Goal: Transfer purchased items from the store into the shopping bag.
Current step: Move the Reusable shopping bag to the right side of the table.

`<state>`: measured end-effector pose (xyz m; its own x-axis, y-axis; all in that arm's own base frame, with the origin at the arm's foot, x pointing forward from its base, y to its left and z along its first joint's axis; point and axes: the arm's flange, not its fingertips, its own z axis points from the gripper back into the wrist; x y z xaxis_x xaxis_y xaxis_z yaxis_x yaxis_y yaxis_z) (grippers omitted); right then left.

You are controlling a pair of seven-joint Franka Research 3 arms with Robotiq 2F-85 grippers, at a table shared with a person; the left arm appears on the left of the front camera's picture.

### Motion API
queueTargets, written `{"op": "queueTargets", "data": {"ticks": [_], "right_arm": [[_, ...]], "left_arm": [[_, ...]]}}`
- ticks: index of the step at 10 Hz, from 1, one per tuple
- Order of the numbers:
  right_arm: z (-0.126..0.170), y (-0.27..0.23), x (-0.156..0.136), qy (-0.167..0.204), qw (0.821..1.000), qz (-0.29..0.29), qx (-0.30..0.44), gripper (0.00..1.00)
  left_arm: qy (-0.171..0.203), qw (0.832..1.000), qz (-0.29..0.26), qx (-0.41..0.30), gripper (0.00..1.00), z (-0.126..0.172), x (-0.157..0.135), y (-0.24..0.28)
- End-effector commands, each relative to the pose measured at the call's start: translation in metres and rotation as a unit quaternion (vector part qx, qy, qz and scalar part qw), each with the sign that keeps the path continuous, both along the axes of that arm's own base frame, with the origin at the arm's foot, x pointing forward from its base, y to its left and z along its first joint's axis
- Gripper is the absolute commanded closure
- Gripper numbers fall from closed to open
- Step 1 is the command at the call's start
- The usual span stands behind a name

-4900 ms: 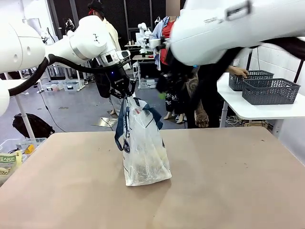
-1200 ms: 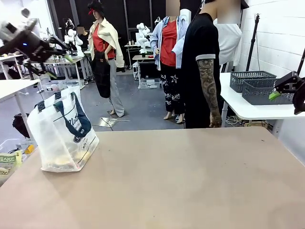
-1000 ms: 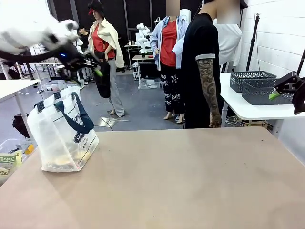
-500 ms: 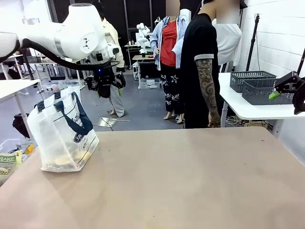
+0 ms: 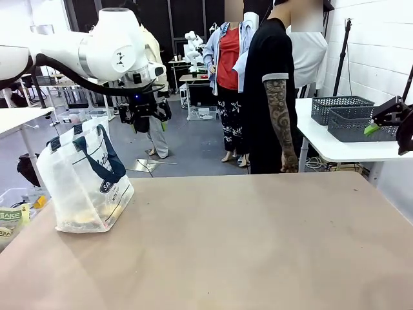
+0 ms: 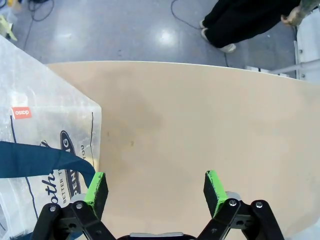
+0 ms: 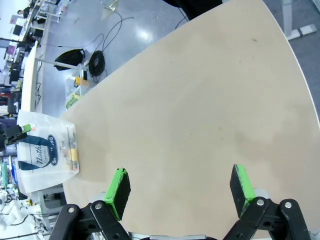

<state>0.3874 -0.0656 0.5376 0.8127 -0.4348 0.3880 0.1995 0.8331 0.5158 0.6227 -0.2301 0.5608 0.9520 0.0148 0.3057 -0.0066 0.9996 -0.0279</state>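
Shopping bag is standing at worktop's left end, goods inside | left hand is hovering above, fingers apart, empty | right hand is idling aside, fingers apart.

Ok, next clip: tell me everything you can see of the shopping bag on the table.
The shopping bag is a translucent white plastic tote with navy strap handles and a navy oval logo with white lettering. It stands upright, slightly slumped, near the table's left edge. Yellowish contents show faintly through its lower part. Nothing grips it; the open left gripper hangs above and to its right.
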Motion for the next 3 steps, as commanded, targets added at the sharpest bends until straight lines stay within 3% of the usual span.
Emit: {"op": "queueTargets", "data": {"ticks": [1, 3], "right_arm": [[0.0012, -0.0016, -0.0006, 0.006, 1.0, 0.004, -0.004, 0.0], [0.0012, -0.0016, -0.0006, 0.006, 1.0, 0.004, -0.004, 0.0]], "left_arm": [[-0.006, 1.0, 0.001, -0.002, 0.0, -0.0004, -0.0034, 0.0028], [-0.006, 1.0, 0.001, -0.002, 0.0, -0.0004, -0.0034, 0.0028]]}}
